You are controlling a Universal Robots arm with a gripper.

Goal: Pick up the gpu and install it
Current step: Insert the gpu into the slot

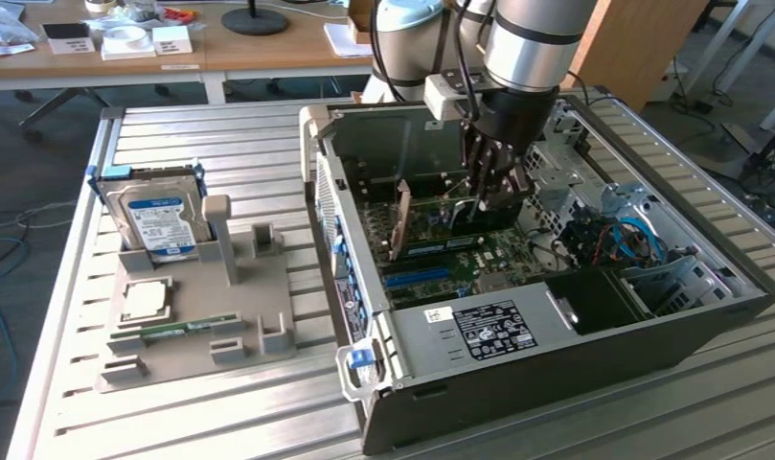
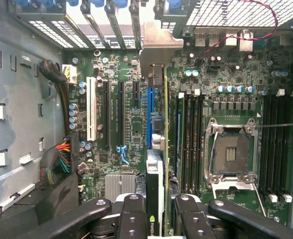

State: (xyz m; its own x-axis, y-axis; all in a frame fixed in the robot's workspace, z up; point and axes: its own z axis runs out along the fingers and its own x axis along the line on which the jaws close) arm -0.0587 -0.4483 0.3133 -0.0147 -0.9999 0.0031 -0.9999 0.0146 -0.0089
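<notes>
My gripper point(image 1: 492, 196) reaches down into the open computer case point(image 1: 515, 355), over the motherboard point(image 1: 451, 268). It is shut on the gpu point(image 1: 428, 228), a green card held on edge between the black fingers point(image 2: 131, 219). In the wrist view the gpu point(image 2: 165, 124) shows edge-on, running away from my gripper point(image 2: 159, 221), with its metal bracket point(image 2: 159, 45) at the case's rear slot openings. The card stands over the motherboard by the blue expansion slot point(image 2: 150, 114); I cannot tell whether it touches the slot.
Beside the case on the exterior view's left, a grey holder point(image 1: 234, 326) carries a hard drive point(image 1: 157, 216), a processor point(image 1: 147, 299) and a memory stick point(image 1: 176, 331). Inside the case are the processor socket point(image 2: 231, 154), memory slots point(image 2: 191, 139), cable bundles point(image 2: 62, 159) and case walls close around.
</notes>
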